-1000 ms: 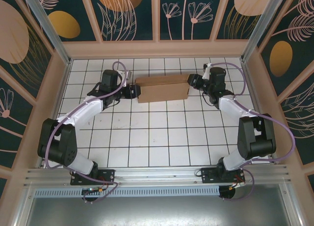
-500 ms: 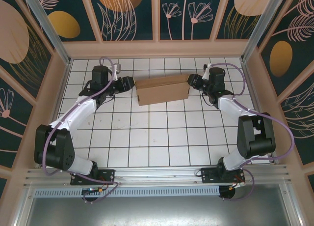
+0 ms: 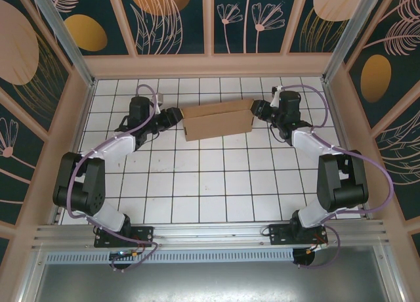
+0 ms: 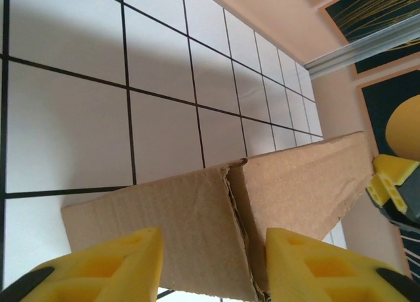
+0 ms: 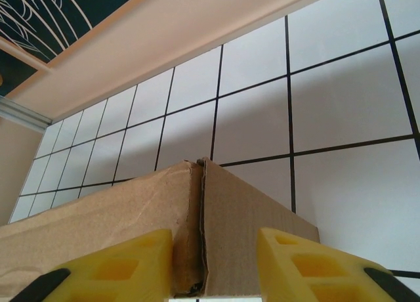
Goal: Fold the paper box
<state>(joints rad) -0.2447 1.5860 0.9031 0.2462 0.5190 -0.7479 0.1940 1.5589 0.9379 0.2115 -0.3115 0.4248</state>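
The paper box (image 3: 218, 120) is a brown cardboard shape with raised walls, lying at the back of the white tiled floor. My left gripper (image 3: 176, 116) is at its left end and my right gripper (image 3: 257, 108) at its right end. In the left wrist view a corner of the paper box (image 4: 295, 184) stands between the spread fingers (image 4: 111, 262) of my left gripper (image 4: 213, 239). In the right wrist view another corner of the box (image 5: 118, 223) runs down between the parted fingers (image 5: 295, 262) of my right gripper (image 5: 214, 239). A firm pinch cannot be made out.
The tiled floor (image 3: 210, 184) is ringed by a low beige wall (image 3: 210, 65) close behind the box. A yellow fingertip of the right gripper (image 4: 387, 184) shows past the box's far end in the left wrist view.
My left arm swung away toward the back left, then came in again at the box's left end, a little farther back than before. The right arm and box hardly moved.
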